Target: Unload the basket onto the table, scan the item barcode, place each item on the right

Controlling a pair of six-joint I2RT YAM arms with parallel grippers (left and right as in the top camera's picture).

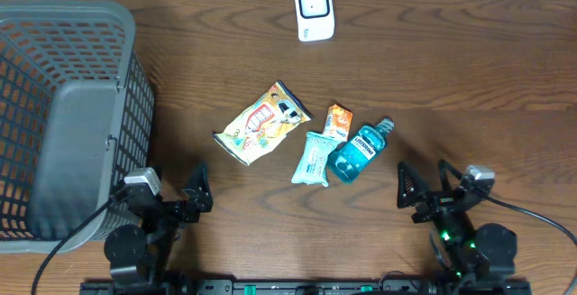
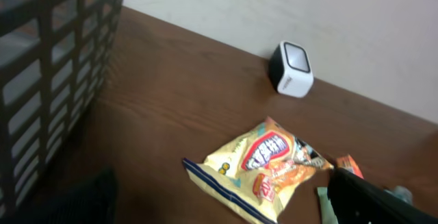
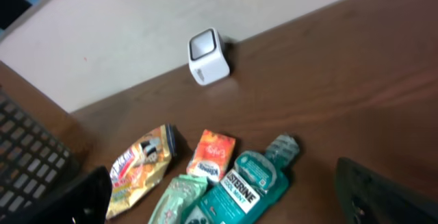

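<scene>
Your left pincer (image 1: pixel 185 196) and right pincer (image 1: pixel 424 183) stand wide, empty; grip the mouthwash bottle (image 1: pixel 359 151), robot-side of the scanner (image 1: pixel 315 10), barcode perhaps hidden underneath.

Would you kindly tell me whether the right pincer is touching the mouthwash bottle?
Apart. The overhead view shows a strip of table between the open right pincer and the mouthwash bottle.
</scene>
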